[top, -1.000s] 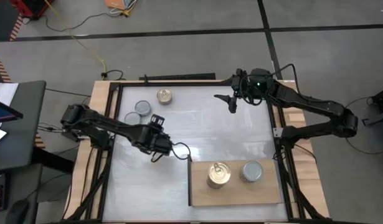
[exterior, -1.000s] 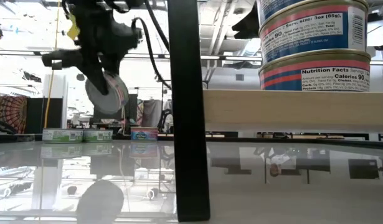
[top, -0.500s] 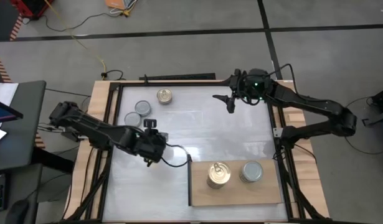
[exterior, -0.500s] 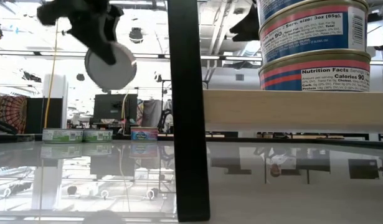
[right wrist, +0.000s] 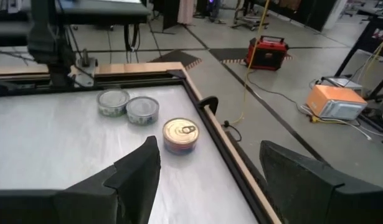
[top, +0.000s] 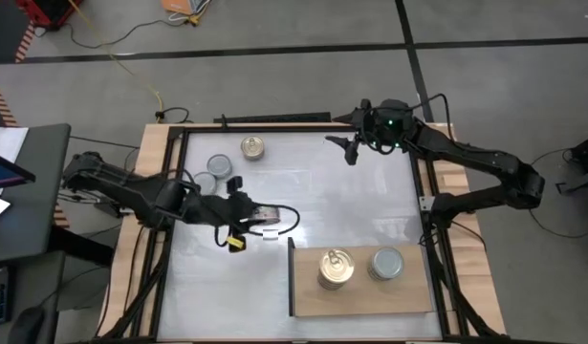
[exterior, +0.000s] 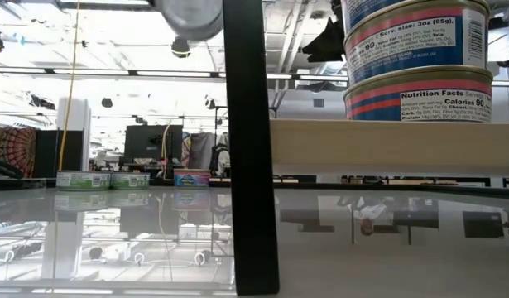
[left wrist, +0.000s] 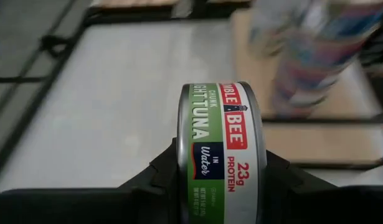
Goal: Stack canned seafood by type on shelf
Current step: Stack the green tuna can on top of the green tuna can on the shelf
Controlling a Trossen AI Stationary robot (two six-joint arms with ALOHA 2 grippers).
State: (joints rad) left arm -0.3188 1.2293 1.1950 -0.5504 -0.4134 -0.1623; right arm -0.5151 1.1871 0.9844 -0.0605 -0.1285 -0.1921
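My left gripper (top: 264, 221) is over the table's middle left, shut on a green and red tuna can (left wrist: 222, 155), which also shows high in the low view (exterior: 188, 12). The shelf (top: 311, 291), a wooden board at the near right, carries a gold-lidded stack (top: 336, 268) and a silver-lidded stack (top: 387, 263). Two silver-lidded cans (top: 218, 167) and a gold-lidded can (top: 253, 147) rest flat on the table at the far left. My right gripper (top: 346, 149) hangs open over the far middle, holding nothing. My left gripper pinches the can by its two flat round faces, one finger (left wrist: 161, 177) on each face. The labelled side wall (left wrist: 223, 134) faces the wrist camera. The fingers come from the table's left, slanting down. The can stands on edge, lifted clear of the table.
Wooden rails (top: 158, 162) and a dark frame border the tabletop. In the low view a dark upright post (exterior: 250, 149) stands close in front, beside the board (exterior: 386, 147). Bare tabletop (top: 351, 205) lies between the arms. The right wrist view shows the three far-left cans (right wrist: 143, 109).
My left gripper has risen with the can and gone a little toward the shelf. Its wrist has rolled and tipped up, so the can has turned from a slanted pose to standing on edge, and it sits much higher above the table than before.
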